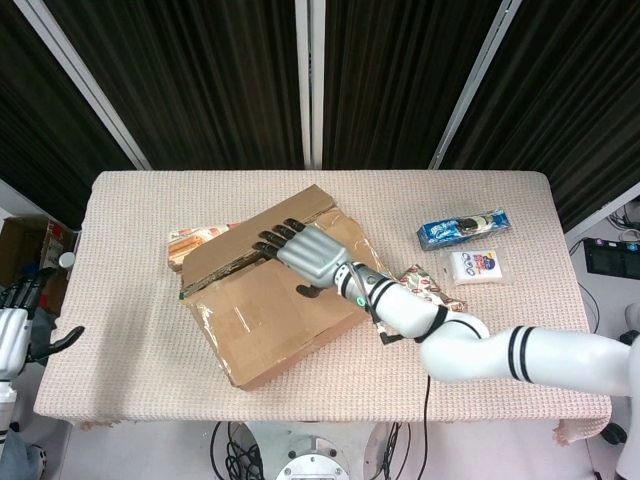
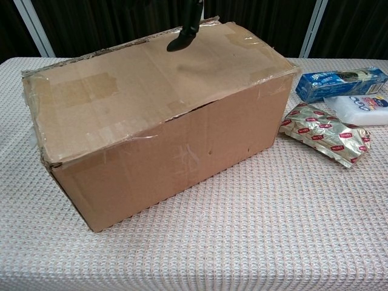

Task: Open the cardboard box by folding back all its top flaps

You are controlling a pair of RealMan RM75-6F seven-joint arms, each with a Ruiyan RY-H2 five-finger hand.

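Right hand [image 1: 310,252] hovers over the box [image 1: 285,290] with fingers [image 1: 272,238] spread, holding nothing; taped flaps may tear or drag the box.

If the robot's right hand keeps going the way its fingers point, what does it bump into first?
Probably the raised far flap of the cardboard box. The right hand is spread over the box top, its fingertips aimed at the dark gap beside that flap. How high it hovers is hard to tell.
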